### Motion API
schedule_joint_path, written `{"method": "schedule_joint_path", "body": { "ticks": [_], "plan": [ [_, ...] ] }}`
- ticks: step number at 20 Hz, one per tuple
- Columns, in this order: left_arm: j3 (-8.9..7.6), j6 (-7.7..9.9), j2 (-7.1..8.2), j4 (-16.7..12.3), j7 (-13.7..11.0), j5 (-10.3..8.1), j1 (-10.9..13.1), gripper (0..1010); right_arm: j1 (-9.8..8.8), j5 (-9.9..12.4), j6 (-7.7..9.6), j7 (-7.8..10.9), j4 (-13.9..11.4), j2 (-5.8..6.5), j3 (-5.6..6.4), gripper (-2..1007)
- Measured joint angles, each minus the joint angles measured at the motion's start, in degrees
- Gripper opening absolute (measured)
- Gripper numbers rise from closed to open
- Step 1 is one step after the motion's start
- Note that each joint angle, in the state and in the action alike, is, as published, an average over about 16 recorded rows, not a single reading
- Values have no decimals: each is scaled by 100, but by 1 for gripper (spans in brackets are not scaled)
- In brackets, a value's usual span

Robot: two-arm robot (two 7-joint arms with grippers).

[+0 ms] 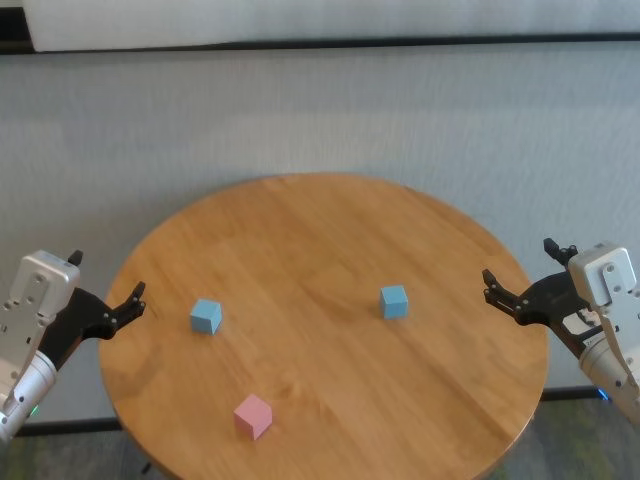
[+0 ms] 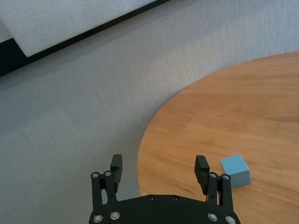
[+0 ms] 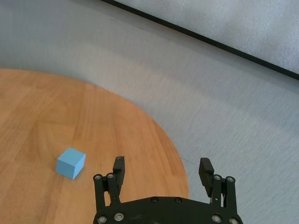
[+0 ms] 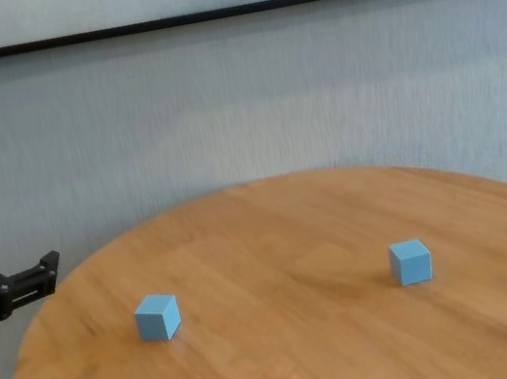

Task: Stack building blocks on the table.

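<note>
Three building blocks sit well apart on the round wooden bench point(image 1: 330, 260): a light blue block point(image 1: 206, 316) toward the left, a second light blue block point(image 1: 394, 301) toward the right, and a pale pink block point(image 1: 253, 415) near the front edge. Nothing lies between them. The left pincer point(image 1: 105, 285) hangs open at the bench's left rim, holding nothing. The right pincer point(image 1: 520, 272) hangs open at the right rim, also holding nothing. A grey wall stands behind the bench.

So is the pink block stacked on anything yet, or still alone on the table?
Still alone. The pink block sits directly on the table near its front edge, apart from both blue blocks, which also lie singly.
</note>
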Motion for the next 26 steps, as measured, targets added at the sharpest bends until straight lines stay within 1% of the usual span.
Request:
{"method": "schedule_joint_path", "body": {
  "ticks": [26],
  "plan": [
    [0, 0, 0, 0, 0, 0, 0, 1003, 0, 0, 0, 0, 0, 0, 0, 1000]
  ]
}}
